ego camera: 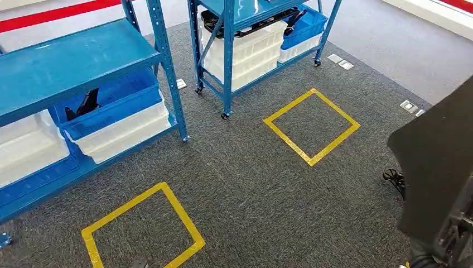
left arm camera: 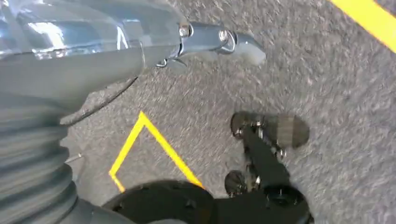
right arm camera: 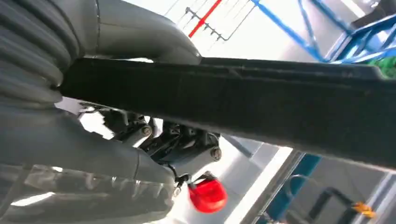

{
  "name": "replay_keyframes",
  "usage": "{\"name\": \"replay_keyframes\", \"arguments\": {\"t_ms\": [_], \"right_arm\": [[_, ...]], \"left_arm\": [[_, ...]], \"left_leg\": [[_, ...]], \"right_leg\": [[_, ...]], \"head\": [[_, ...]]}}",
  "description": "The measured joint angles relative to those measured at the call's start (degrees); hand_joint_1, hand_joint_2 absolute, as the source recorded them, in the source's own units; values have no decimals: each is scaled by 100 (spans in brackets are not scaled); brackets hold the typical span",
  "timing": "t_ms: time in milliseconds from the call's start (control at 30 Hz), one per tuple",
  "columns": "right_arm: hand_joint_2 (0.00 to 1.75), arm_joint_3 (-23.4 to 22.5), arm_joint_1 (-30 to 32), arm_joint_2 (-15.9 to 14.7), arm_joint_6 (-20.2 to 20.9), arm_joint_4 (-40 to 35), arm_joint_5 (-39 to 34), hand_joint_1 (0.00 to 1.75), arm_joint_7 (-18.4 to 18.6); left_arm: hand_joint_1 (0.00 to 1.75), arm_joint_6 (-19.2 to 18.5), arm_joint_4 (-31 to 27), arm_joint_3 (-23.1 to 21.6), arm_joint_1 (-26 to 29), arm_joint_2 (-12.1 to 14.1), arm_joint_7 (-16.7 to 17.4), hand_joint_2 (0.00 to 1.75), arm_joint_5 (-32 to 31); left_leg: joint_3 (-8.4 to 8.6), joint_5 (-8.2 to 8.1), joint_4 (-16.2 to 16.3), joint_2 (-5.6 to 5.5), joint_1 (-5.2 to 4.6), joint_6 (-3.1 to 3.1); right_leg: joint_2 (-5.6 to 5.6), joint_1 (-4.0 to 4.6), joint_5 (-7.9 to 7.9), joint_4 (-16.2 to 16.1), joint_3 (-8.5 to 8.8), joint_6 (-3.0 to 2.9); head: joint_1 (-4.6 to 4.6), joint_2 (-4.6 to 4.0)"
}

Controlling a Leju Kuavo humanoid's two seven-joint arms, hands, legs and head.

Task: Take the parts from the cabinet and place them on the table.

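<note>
Panel (right arm camera: 261, 107), black, flat and seemingly stiff and light, pinched along one edge by my right hand (right arm camera: 154, 140); left hand (left arm camera: 140, 51) holds nothing, its fingers apart.

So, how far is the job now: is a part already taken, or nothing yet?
One black part looks already taken: the right hand grips it, away from the blue cabinet. The left hand holds nothing. Left to do: set this part on the table, which is not in view.
</note>
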Motion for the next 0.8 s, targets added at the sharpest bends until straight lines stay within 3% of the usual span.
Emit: {"name": "replay_keyframes", "arguments": {"t_ms": [33,100,133,200,267,300,333,367,433,467,500,533,600,633,667,733,800], "right_arm": [[175,0,-1,0,0,0,-4,134,0],[175,7,-6,-2,0,0,-4,134,0],[175,9,-16,-2,-2,0,-4,134,2],[175,18,-42,-4,-2,0,-4,134,2],[175,15,-40,-9,-2,0,-9,134,13],[175,17,-40,-9,-2,0,-11,134,11],[175,20,-40,-7,-2,0,-11,134,11],[175,20,-51,-7,0,2,-15,134,15],[175,20,-59,-11,2,4,-22,134,19],[175,24,-52,-11,2,7,-22,134,20],[175,24,-52,-11,2,7,-22,134,20],[175,22,-53,-11,2,7,-24,134,24],[175,24,-55,-11,2,7,-26,134,46],[175,24,-59,-11,2,7,-26,134,55],[175,22,-66,-17,2,7,-28,134,59],[175,28,-70,-24,2,4,-24,134,57],[175,31,-57,-33,2,4,-24,134,66]], "left_arm": [[0,0,-2,0,-4,0,0,175,0],[0,0,-2,0,-12,0,0,175,0],[0,2,-2,0,-13,0,-4,175,0],[0,7,-2,2,-8,2,-4,175,-7],[0,11,-2,2,-12,2,-4,175,-11],[0,11,0,2,-16,0,-7,175,-13],[0,11,-2,2,-20,4,-13,175,-13],[0,22,0,2,-18,7,-18,175,-13],[0,26,2,2,-1,7,-15,175,-15],[0,26,2,2,7,7,-13,175,-15],[0,26,2,2,10,7,-13,175,-15],[0,28,2,2,9,11,-13,175,-17],[0,28,0,2,5,17,-11,175,-20],[0,28,2,2,5,17,-9,175,-20],[0,26,2,2,-2,17,-2,175,-20],[0,26,2,4,5,17,2,175,-20],[0,26,2,7,-3,11,2,175,-20]], "left_leg": [[7,-2,-1,28,1,-1],[28,-3,-17,77,0,-3],[54,-3,-27,95,-6,-10],[56,-15,-35,142,-18,-91],[110,4,-111,198,3,-163],[125,-18,-75,175,-9,-203],[75,-124,55,61,-6,-198],[-83,-364,406,-29,-27,-186],[-529,-812,1359,-108,-51,-191],[-718,-905,1736,-120,-62,-191],[-753,-849,1774,-120,-67,-189],[-657,-666,1532,-120,-63,-183],[-181,-182,530,-176,-44,-181],[35,-56,111,-353,-18,-184],[105,-32,-67,-460,-22,-171],[93,-27,-42,-370,-44,-106],[94,-1,-53,-277,-28,-32]], "right_leg": [[-8,1,219,-349,165,-9],[-102,22,656,-1415,736,-58],[-283,57,715,-1826,966,-95],[-237,103,707,-1838,932,-70],[-165,126,719,-1865,931,-110],[-122,48,809,-1949,977,-151],[-102,54,810,-1952,981,-154],[-88,52,813,-1952,979,-188],[-44,69,808,-1951,977,-224],[-9,74,808,-1951,979,-228],[28,75,808,-1948,980,-228],[66,73,808,-1944,983,-227],[140,67,798,-1920,998,-209],[164,65,785,-1895,998,-184],[198,120,728,-1834,979,-139],[254,105,719,-1847,973,-129],[309,67,726,-1821,956,-101]], "head": [[7,0],[9,0],[13,0],[9,0],[24,0],[11,0],[2,0],[-29,0],[-70,0],[-77,0],[-81,0],[-92,0],[-124,0],[-155,0],[-193,0],[-66,0],[-77,0]]}}
